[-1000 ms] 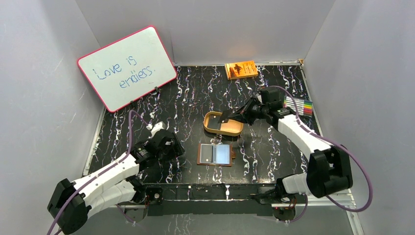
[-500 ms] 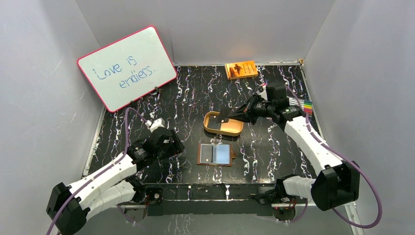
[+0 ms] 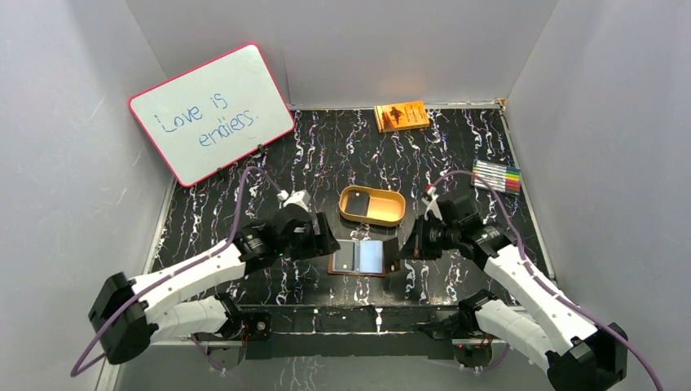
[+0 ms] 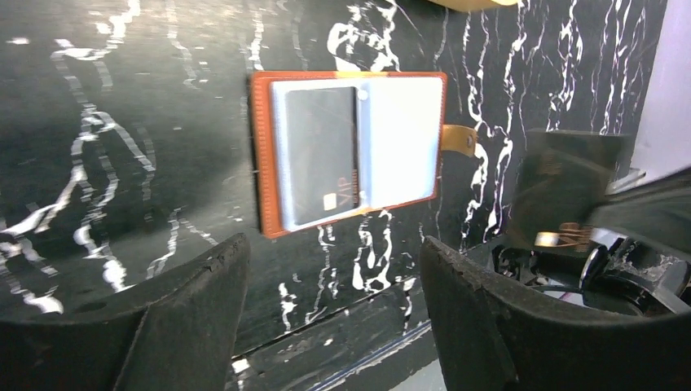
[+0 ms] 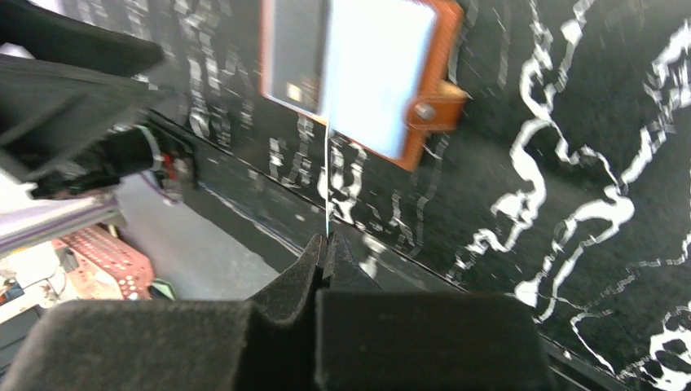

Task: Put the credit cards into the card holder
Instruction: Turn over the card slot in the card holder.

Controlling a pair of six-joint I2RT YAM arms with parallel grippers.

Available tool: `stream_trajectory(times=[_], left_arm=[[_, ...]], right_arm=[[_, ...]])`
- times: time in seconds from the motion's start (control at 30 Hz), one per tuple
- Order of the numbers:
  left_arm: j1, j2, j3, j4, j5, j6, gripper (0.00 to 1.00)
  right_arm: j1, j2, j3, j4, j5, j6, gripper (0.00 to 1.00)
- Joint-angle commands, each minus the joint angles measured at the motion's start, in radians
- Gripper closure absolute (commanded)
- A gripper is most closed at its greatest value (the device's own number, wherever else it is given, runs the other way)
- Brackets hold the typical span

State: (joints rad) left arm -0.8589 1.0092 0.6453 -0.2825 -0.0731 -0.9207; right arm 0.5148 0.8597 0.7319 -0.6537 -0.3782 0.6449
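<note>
A black desk [image 3: 456, 138] veined with white carries everything. A pink-framed whiteboard [image 3: 212, 110] with blue handwriting leans at its far left corner. The left gripper [image 4: 334, 252] hangs over the near edge, jaws wide with nothing between them, just left of the square brown leather card holder [image 4: 262, 163]. The right gripper [image 5: 326, 244] sits just right of that holder. Its jaws are pinched on a dark held card [image 4: 562, 183], which is apart from the holder and appears edge-on from the right wrist. A tan oval tray [image 3: 383, 221] lies just beyond the holder, toward mid-desk. An orange book [image 3: 401, 116] rests at the far edge, and a row of coloured markers [image 3: 497, 175] lies by the right edge. The holder lies open and flat near the middle of the near edge, its strap with a metal snap stud [image 4: 468, 140] pointing right. Its left half bears a dark grey VIP card [image 4: 320, 155], and its right half shows a glossy pale bluish empty pocket.
</note>
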Motion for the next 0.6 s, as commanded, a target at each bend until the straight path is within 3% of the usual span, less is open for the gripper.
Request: stream_trajectory(times=[0.0, 0.27, 0.57], left_arm=[[-0.052, 0.128, 0.088, 0.066, 0.001, -0.008, 0.27], [-0.061, 0.287, 0.172, 0.141, 0.065, 0.007, 0.29], [-0.066, 0.435, 0.223, 0.199, 0.146, -0.001, 0.32]], right_arm=[[0.008, -0.045, -0.118, 0.081, 0.008, -0.038, 1.0], [0.01, 0.003, -0.255, 0.23, -0.004, 0.0, 1.0], [0.009, 0.052, -0.264, 0.274, -0.023, 0.006, 1.0]])
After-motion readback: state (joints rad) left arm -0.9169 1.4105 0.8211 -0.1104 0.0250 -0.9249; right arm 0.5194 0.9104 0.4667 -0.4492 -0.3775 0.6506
